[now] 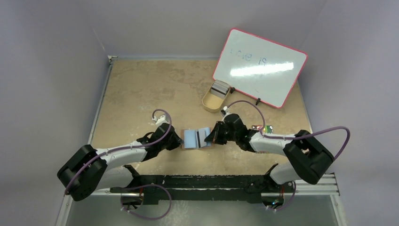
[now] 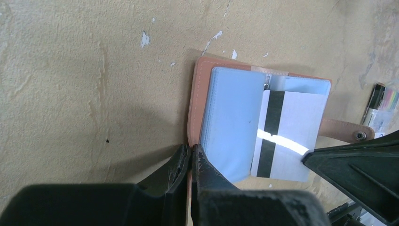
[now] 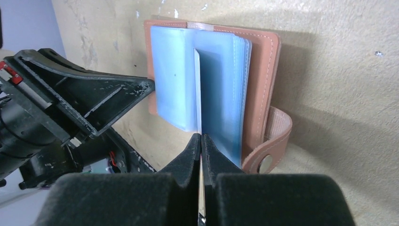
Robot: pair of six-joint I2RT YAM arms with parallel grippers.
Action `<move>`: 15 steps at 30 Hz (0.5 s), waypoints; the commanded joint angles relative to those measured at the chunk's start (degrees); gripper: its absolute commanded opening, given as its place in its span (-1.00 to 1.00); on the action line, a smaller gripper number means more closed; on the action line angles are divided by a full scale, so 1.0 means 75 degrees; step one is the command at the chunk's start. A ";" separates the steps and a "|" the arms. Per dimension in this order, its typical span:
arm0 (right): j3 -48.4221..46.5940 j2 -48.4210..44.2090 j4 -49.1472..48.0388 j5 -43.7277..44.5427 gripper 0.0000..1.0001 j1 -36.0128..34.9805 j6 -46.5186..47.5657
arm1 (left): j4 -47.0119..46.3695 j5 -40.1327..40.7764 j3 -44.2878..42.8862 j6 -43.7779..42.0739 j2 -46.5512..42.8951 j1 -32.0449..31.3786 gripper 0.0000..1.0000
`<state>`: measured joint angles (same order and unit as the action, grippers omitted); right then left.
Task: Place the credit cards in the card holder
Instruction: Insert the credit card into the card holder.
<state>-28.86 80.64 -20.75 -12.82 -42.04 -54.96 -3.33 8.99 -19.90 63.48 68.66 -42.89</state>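
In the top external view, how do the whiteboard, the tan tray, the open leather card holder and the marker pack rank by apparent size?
1. Red-framed rectangular whiteboard, clearly largest.
2. Tan oval tray and open reddish-brown leather card holder: about alike, unranked.
3. Pack of coloured markers, smallest.

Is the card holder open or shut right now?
Open: the card holder lies spread on the table, blue sleeves showing, snap tab undone, a striped card against the sleeves.

surface: tan pitted table (image 1: 141,89) | lying on it: open reddish-brown leather card holder (image 1: 190,139); tan oval tray (image 1: 211,101); red-framed whiteboard (image 1: 260,67); pack of coloured markers (image 1: 262,127)
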 commanded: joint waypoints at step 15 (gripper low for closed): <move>0.0257 0.1035 -0.1804 -0.0426 -1.00 -0.0008 -0.0583 | -0.0590 -0.0091 0.0133 0.0201 0.0006 -0.0047 -1.00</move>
<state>-27.86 87.70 -30.20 -14.76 -42.00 -58.11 -5.04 8.88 -19.22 64.14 68.93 -42.89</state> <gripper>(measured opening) 0.004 0.012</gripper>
